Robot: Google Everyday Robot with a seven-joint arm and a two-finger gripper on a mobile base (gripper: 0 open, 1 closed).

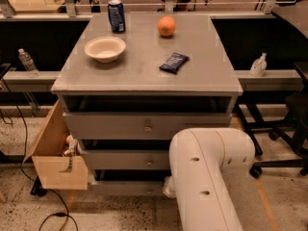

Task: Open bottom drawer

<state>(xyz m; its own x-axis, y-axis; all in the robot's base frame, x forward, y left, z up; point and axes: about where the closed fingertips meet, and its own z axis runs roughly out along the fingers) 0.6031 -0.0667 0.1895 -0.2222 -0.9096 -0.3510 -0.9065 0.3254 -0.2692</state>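
The grey cabinet [144, 76] has three drawers. The bottom drawer [125, 188] is the slim grey strip at floor level, and its front lies about level with the drawer above. I cannot make out its knob. My white arm [207, 177] comes in from the lower right and covers the right half of that front. My gripper [167, 189] is at the arm's end, right against the bottom drawer's front near its middle, mostly hidden behind the arm.
The cabinet top holds a white bowl [105, 48], a blue can [116, 16], an orange [166, 26] and a dark snack packet [173, 62]. A tan cardboard box [57, 162] stands against the cabinet's left side. Chair bases [284, 143] are at the right. A cable [53, 215] lies on the floor.
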